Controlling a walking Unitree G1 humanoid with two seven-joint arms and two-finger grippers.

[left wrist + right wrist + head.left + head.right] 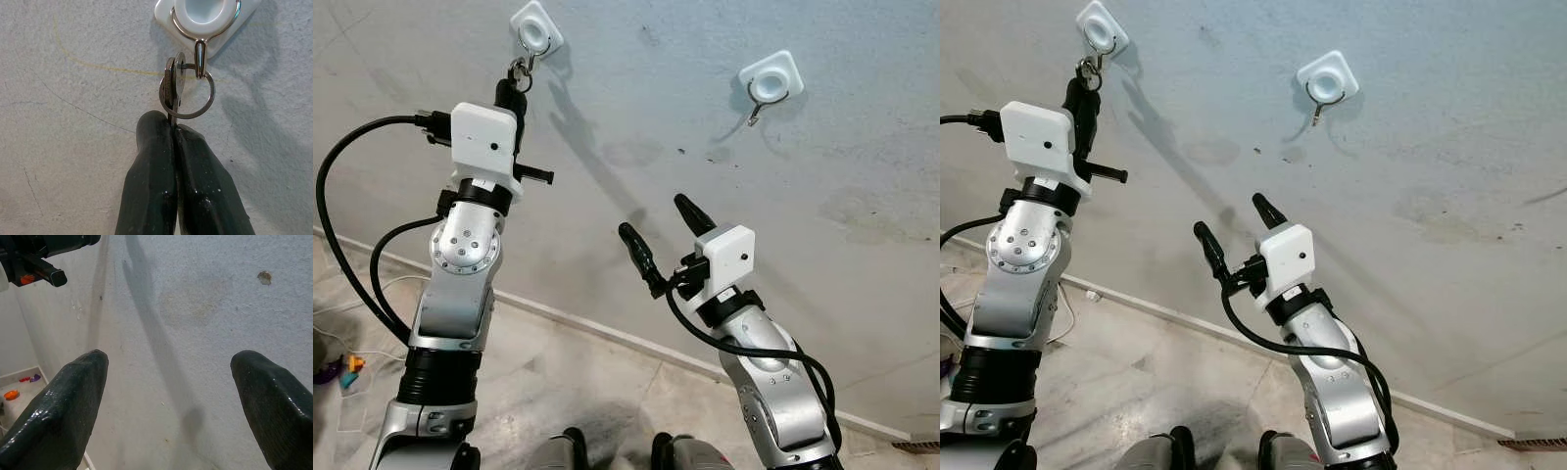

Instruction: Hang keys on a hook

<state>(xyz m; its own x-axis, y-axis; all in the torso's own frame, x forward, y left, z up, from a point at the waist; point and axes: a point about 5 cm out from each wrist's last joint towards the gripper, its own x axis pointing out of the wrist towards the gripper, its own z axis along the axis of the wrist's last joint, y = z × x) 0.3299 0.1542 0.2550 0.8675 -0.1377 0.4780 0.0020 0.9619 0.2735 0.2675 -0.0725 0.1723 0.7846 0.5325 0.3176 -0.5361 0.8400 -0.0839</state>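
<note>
Keys [172, 88]: on a split ring [188, 95], the ring already looped over the metal prong of the left wall hook [200, 58]; blades pinched between the pressed-together fingers of the left end effector [173, 129], raised just below the hook. Judged status: hanging effectively achieved; release and withdrawal outstanding. Second hook [769, 80]: on the same wall, well apart to the right, bare. Right end effector [664, 235]: fingers spread, holding nothing, lower down near the wall.
</note>
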